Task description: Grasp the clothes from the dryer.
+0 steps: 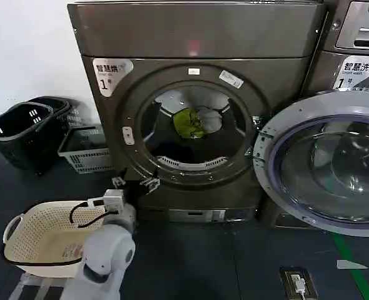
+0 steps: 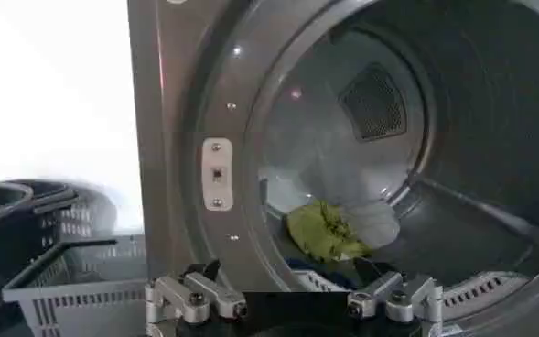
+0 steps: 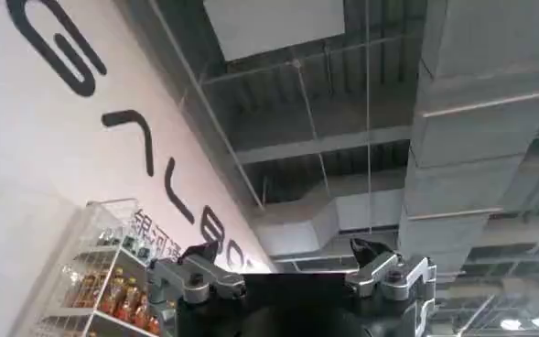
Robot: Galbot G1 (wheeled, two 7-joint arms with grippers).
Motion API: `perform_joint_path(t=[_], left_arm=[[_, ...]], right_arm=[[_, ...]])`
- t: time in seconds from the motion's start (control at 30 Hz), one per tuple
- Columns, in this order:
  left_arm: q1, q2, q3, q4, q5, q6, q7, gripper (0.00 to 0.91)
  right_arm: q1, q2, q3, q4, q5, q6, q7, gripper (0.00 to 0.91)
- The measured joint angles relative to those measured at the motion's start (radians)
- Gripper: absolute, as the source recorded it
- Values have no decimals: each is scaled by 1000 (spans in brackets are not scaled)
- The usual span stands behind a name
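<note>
1. The dryer (image 1: 191,119) stood with its door (image 1: 325,165) swung fully aside to the robot's right, leaving the round porthole unobstructed — judged to be the condition that allows an arm to reach straight in.
2. The clothes (image 1: 197,122) lay inside the drum, toward the rear and resting on its lower curve, as a small yellow-green bundle with a pale grey-white piece touching it on the right side. The drum held nothing else identifiable apart from a dark shape near the front lip.
3. The left gripper (image 1: 134,183) was positioned just outside the porthole's lower-left rim, aimed into the opening; its fingers (image 2: 191,295) were spread apart and held nothing. It was well apart from the clothes, so the reach appeared not yet made.
4. The right gripper (image 3: 292,275) pointed upward toward the ceiling, fingers spread and empty — evidently parked.
5. A cream basket (image 1: 40,234) sat on the floor beside the left arm, holding no garments; dark baskets (image 1: 22,128) and a grey crate (image 1: 84,150) stood left of the dryer.
</note>
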Motion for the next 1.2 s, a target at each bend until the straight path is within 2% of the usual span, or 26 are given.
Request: perform_joint_path(t=[1.2], left_arm=[[-4,-9,4,7,2,-1,2,907]], right_arm=[[-1,-1,0,3,4,21,-7,907]])
